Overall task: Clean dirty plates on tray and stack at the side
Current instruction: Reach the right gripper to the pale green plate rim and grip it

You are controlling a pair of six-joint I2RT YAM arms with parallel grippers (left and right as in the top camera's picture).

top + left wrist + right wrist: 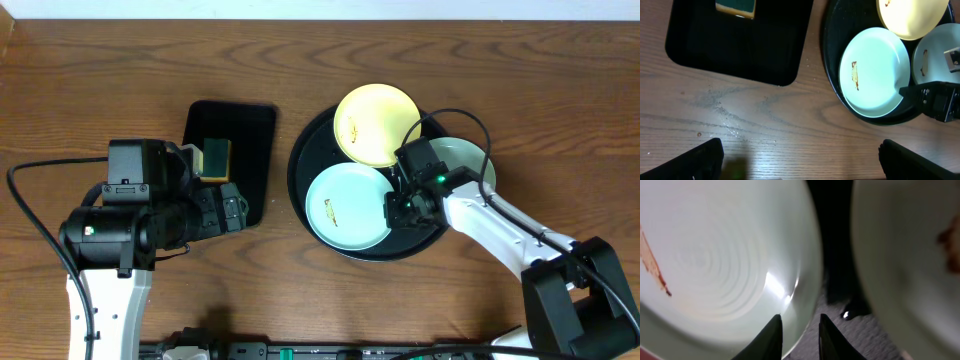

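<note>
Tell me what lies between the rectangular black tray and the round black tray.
Only a bare strip of wooden table, shown in the overhead and left wrist views.

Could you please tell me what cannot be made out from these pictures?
- Overhead: the right arm covers much of the right mint plate.
- Left wrist: the top edge cuts off the sponge.
- Right wrist: too close and blurred to tell whether the right claw grips the rim of the left mint plate.
</note>
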